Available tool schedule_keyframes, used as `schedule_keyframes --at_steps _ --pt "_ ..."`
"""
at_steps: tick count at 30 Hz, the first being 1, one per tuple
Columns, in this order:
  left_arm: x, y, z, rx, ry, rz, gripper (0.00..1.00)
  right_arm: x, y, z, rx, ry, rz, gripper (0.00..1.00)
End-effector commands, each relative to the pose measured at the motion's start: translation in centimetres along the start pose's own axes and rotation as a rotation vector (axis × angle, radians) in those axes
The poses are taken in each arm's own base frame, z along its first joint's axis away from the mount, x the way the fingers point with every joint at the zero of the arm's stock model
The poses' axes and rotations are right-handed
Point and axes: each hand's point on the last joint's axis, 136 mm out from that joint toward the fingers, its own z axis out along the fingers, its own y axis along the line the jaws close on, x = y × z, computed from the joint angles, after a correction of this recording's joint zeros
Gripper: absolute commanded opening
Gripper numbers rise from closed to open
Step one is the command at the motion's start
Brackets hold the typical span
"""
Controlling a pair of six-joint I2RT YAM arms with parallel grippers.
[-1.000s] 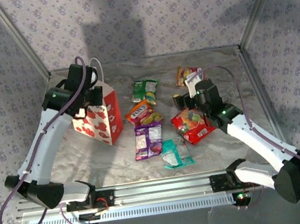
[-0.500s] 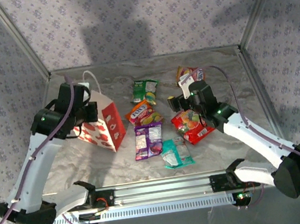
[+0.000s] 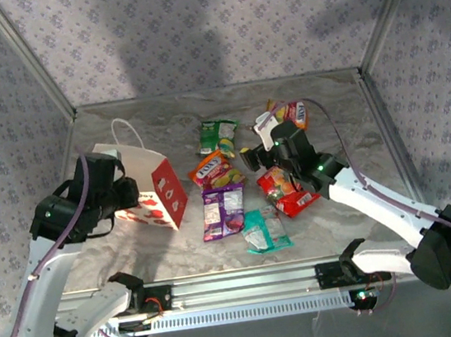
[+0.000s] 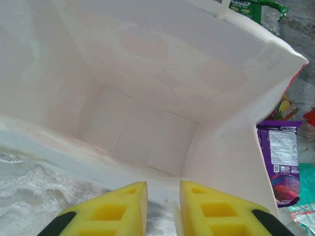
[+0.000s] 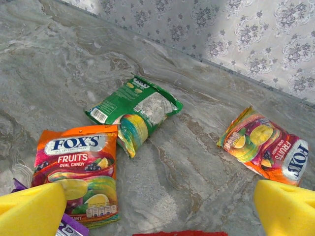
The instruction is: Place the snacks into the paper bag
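The white paper bag (image 3: 155, 188) with red strawberry prints stands at the left, its mouth open upward. My left gripper (image 3: 127, 195) is at the near rim, its yellow fingers (image 4: 123, 209) nearly together with the rim's edge between them. The left wrist view looks down into the bag's bare white inside (image 4: 147, 98). My right gripper (image 5: 160, 206) hangs wide open over bare table among the green (image 5: 135, 110), orange-pink (image 5: 78, 172) and orange-yellow (image 5: 268, 145) packets. The purple (image 3: 223, 210), teal (image 3: 265, 231) and red (image 3: 288, 189) packets lie nearer the front.
Patterned walls and metal posts close in the marbled table (image 3: 337, 133). The arm rail (image 3: 241, 287) runs along the near edge. Bare table lies behind the bag and at the right of the red packet.
My left arm has drawn back toward the near left, and the bag's mouth has come wider open with it. My right gripper has shifted left toward the orange-pink and green packets.
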Motion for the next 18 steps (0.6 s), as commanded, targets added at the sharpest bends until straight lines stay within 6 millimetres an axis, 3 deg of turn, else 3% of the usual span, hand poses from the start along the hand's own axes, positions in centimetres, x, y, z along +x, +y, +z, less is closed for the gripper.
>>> schedule_keyframes --at_steps 1,12,18 --pt "0.0 0.1 -1.2 0.005 0.002 -0.049 0.25 -1.0 -0.1 -0.3 0.024 -0.009 -0.03 1.0" --pt "0.1 -0.4 -1.6 0.021 0.047 -0.113 0.34 -0.4 0.0 -0.1 0.03 0.007 -0.078 1.0" --pt "1.4 0.5 -1.8 -0.047 0.111 -0.147 0.4 -0.3 0.1 0.1 0.026 0.005 -0.093 1.0"
